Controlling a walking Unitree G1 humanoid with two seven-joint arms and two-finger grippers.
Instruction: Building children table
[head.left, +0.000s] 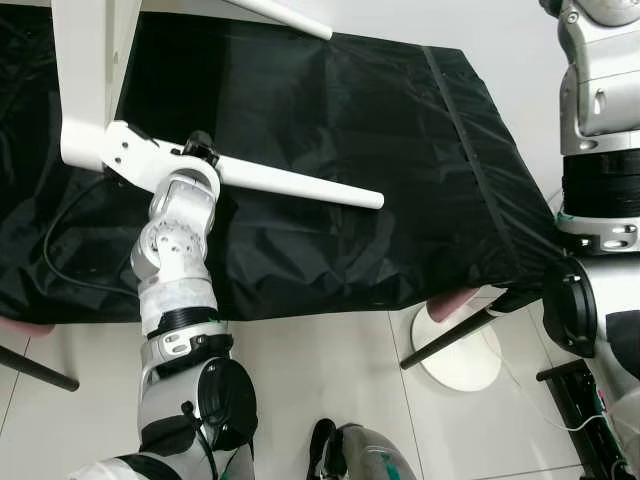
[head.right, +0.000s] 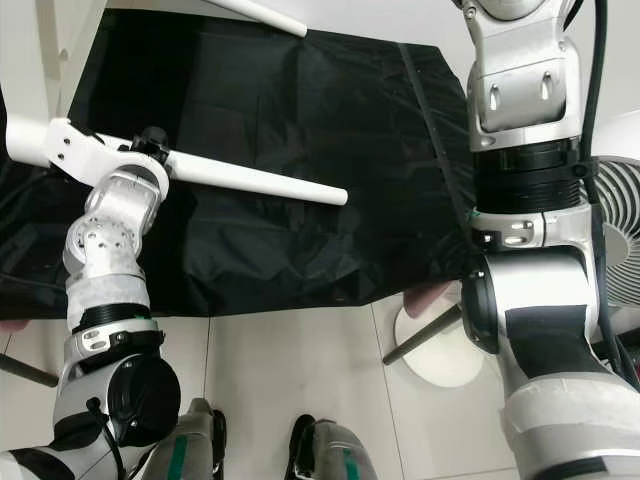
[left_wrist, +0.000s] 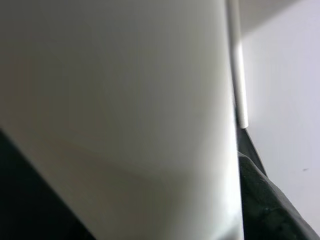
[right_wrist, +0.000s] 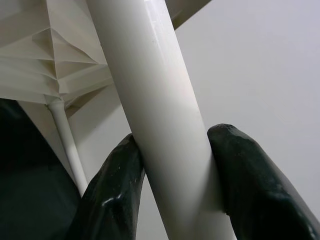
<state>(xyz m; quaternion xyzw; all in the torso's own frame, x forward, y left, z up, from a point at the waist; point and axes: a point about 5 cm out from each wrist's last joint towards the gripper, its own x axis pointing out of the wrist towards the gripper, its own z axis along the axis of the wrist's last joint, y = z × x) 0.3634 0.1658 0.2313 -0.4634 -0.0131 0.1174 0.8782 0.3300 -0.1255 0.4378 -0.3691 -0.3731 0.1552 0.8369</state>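
Two white table legs are showing against the black cloth (head.left: 330, 130). One leg (head.left: 300, 185) is lying slantwise across the cloth, its thick end meeting the corner bracket (head.left: 125, 150) of the white tabletop (head.left: 85, 80), which is tipped on its side at the robot's left; whether the leg is already seated in the socket cannot be told. The left gripper (head.left: 200, 148) is at the leg, partway along its length, though whether its fingers are spread or closed on the leg cannot be told. Its forearm is rising steeply from below, wrist bent forward over the leg. The right arm is reaching up high, and the right gripper (right_wrist: 175, 200) is clamping both fingers (right_wrist: 112, 195) around another white leg (right_wrist: 160, 115), gripping it firmly.
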